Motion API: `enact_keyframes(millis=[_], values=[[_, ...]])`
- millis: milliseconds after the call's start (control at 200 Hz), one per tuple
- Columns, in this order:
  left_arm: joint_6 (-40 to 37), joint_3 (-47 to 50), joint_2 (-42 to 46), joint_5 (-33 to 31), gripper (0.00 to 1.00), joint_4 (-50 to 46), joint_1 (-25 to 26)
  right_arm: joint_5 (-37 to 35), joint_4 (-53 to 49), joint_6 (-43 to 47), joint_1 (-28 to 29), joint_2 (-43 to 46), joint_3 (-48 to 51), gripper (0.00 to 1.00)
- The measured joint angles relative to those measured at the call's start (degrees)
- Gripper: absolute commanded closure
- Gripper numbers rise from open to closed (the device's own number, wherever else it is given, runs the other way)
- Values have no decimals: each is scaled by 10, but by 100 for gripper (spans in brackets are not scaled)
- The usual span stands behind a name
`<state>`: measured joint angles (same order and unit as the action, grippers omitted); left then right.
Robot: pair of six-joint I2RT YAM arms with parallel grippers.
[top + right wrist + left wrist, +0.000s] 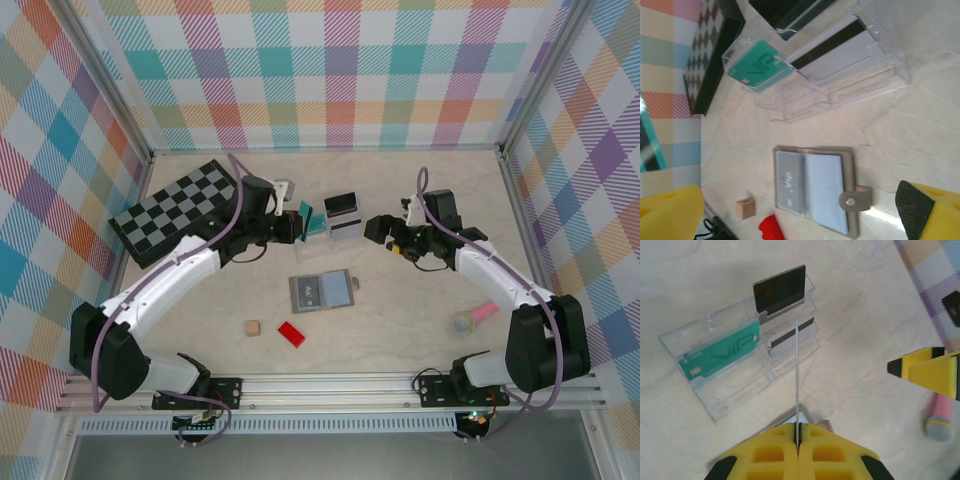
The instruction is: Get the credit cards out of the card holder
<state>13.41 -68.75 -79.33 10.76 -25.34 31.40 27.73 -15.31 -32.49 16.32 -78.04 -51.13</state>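
The left gripper (798, 434) clamps a thin card (797, 370) edge-on at 9 o'clock of the clear stand (725, 401); the right gripper (384, 236) gapes empty at its 3 o'clock. The card holder (322, 291) lies open at 6 o'clock, a grey card (790, 187) inside.

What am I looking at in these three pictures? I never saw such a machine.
The machine is a left robot arm and a right robot arm, bolted to the table. One picture looks down from above; two come from cameras on the wrists, so the yellow blocks are fingers. On the table lie an open grey card holder with a grey card inside, a clear stand with a teal card, a black card and a silver card, a chessboard, a red block, a wooden cube and a toy microphone. The left gripper is shut on a thin card, seen edge-on. The right gripper is open and empty.
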Motion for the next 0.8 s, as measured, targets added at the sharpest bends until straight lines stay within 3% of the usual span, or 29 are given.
enact_keyframes(millis=[245, 495, 805], values=[[-206, -85, -87, -26, 100, -31, 3, -47, -9, 19, 0, 0, 10, 0], [-400, -93, -140, -6, 100, -31, 3, -69, -9, 19, 0, 0, 16, 0], [-541, -162, -215, -8, 100, -63, -4, -78, -7, 18, 0, 0, 28, 0]])
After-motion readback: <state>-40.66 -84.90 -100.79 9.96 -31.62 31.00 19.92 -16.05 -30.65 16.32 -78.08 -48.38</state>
